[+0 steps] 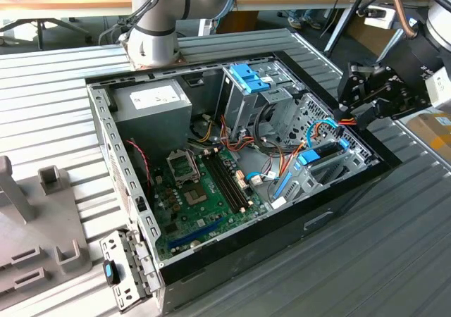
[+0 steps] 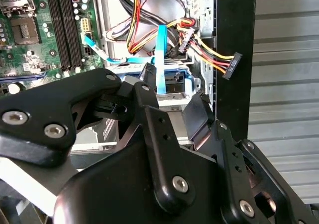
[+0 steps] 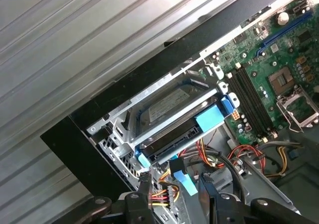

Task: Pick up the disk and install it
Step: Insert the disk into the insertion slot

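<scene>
The disk (image 1: 325, 150) is a dark flat drive with blue rails and a blue end tab. It lies in the drive bay at the corner of the open computer case (image 1: 106, 155) on the exterior view's right. In the first wrist view the disk (image 3: 172, 127) rests in its metal bay under a grey plate. My black gripper (image 1: 349, 113) hovers just above that corner of the case. Its fingers (image 3: 144, 186) stand open, apart from the disk, with nothing gripped between them. In the second wrist view the gripper (image 2: 172, 102) covers most of the disk (image 2: 174, 82).
A tall grey cage with a blue latch (image 1: 246, 77) stands mid-case beside the motherboard (image 1: 204, 190) and power supply (image 1: 151, 102). Blue and coloured cables (image 3: 182, 179) hang beneath the fingers, one ending in a loose black connector (image 2: 232, 67). A grey fixture (image 1: 42, 218) sits on the ribbed table (image 1: 56, 113).
</scene>
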Robot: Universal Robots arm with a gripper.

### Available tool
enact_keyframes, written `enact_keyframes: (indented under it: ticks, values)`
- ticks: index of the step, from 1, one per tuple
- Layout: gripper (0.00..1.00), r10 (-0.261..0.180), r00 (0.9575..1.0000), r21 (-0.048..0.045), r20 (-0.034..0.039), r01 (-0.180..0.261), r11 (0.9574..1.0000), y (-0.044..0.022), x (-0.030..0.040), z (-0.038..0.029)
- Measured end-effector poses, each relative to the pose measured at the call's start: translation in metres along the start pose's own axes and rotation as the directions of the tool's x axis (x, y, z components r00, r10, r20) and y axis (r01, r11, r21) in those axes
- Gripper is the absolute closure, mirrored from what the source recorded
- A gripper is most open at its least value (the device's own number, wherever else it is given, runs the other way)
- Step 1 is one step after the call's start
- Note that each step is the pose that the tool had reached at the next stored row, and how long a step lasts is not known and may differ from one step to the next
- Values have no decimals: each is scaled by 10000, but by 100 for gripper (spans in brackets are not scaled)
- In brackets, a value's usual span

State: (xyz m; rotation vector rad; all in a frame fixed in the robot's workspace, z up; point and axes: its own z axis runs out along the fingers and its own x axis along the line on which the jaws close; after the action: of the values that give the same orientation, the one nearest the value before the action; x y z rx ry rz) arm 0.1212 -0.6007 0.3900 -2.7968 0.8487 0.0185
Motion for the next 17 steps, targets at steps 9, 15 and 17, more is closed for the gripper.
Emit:
enact_keyframes:
  ticks: [9, 15, 17]
  values:
    - [50, -120, 9999, 144, 22, 119, 9998, -119, 212, 9]
    - [50, -339, 9969, 696, -710, 388, 9968, -60, 236, -1]
    - [50, -335, 9968, 701, -719, 385, 9968, -27, 257, -9]
